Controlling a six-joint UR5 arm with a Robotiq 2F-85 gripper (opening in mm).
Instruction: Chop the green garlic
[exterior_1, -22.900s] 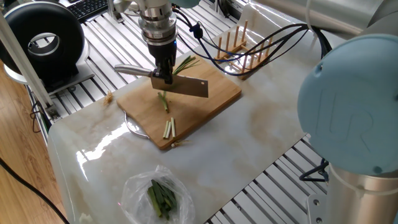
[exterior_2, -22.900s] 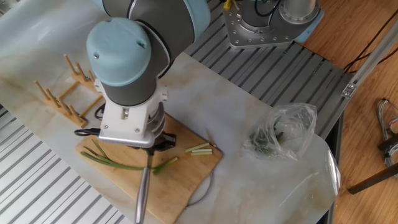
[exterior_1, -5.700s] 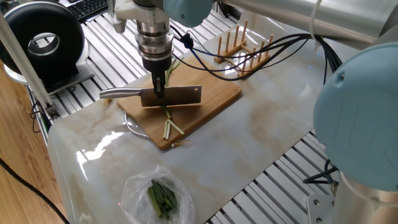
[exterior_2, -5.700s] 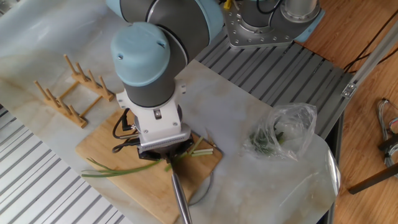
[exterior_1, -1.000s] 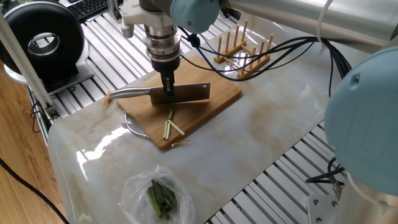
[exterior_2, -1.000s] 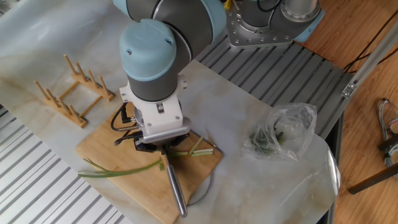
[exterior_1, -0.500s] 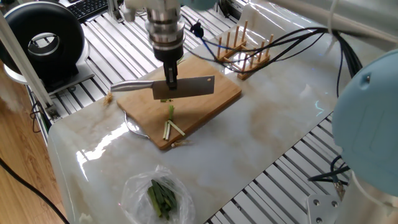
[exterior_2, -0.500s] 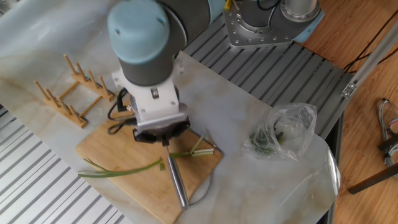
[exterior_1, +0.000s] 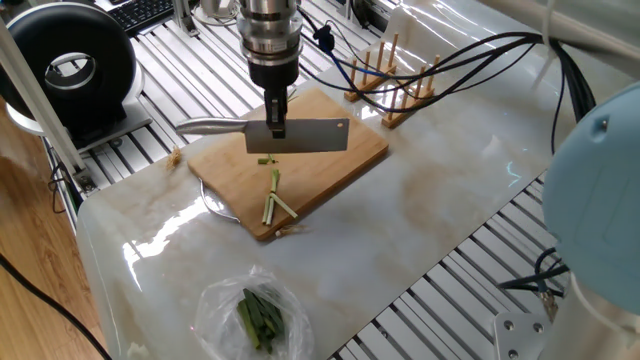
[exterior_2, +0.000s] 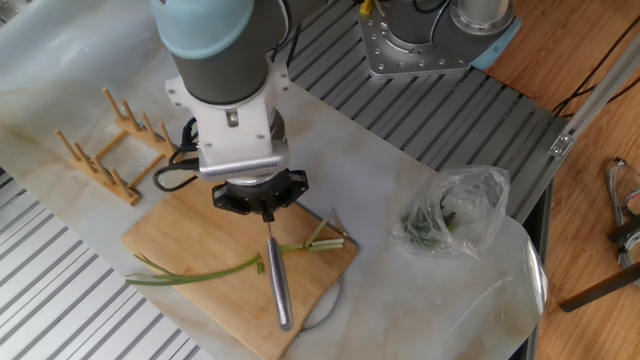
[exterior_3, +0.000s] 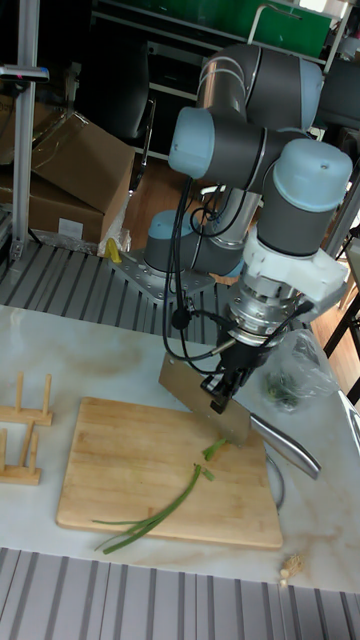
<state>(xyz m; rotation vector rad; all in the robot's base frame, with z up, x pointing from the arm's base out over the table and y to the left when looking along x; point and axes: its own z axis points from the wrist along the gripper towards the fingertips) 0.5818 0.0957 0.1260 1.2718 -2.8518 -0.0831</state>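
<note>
Garlic stalk (exterior_2: 195, 273) lies on the board (exterior_2: 190, 240), long axis running diagonally across it, leafy tips toward the rack side, cut end under the knife (exterior_1: 300, 136). We count a few cut sticks (exterior_1: 272, 205) near the board's corner; most of the stalk remains uncut. End effector (exterior_1: 275, 118) pinches the knife, blade held above the board.

Bright, even overhead light; white glare on the glossy marble table (exterior_1: 150, 245); sharp focus.
</note>
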